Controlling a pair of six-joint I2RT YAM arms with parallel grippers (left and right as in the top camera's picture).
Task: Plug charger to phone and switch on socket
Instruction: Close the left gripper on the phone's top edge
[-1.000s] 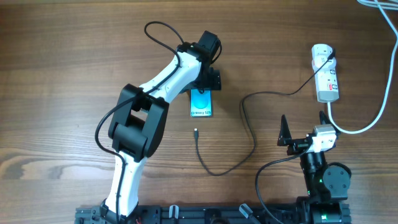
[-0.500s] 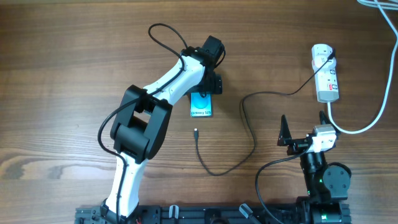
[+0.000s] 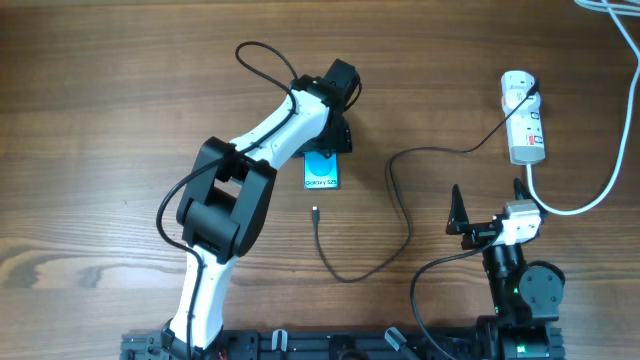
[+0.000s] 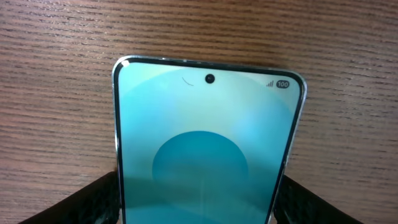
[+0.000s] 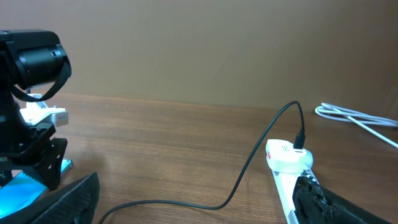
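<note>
**Table** (image 3: 90, 120): wood-grain top, carrying everything listed below.

**Left claw** (image 4: 199, 205): down over the far end of the phone. Its dark fingers (image 4: 81, 202) stand wide apart, one on each long edge. Whether the pads press on the phone or only flank it cannot be told.

**Phone** (image 3: 322, 175): lies flat, left of centre, with its teal screen up and lit. Its charging end points to the near side, and nothing is in the port.

**Charger** (image 3: 408, 228): thin black cable. The metal-tipped connector (image 3: 315, 211) lies loose on the table just near-side of the phone, apart from it and roughly in line with the port. The cable loops right and runs far-right to its black plug, which sits in the socket.

**Right claw** (image 3: 488, 205): parked near-right with its fingers fully spread, holding nothing.

**Socket** (image 3: 523, 120): white strip at far right, with the white cord (image 3: 590, 205) trailing off to the right. The switch position is too small to read.

**Progress**: early. The mains end looks seated. The connector has not been picked up or put into the phone, and the socket switch has not been pressed, judging by both claws being well away from it.
</note>
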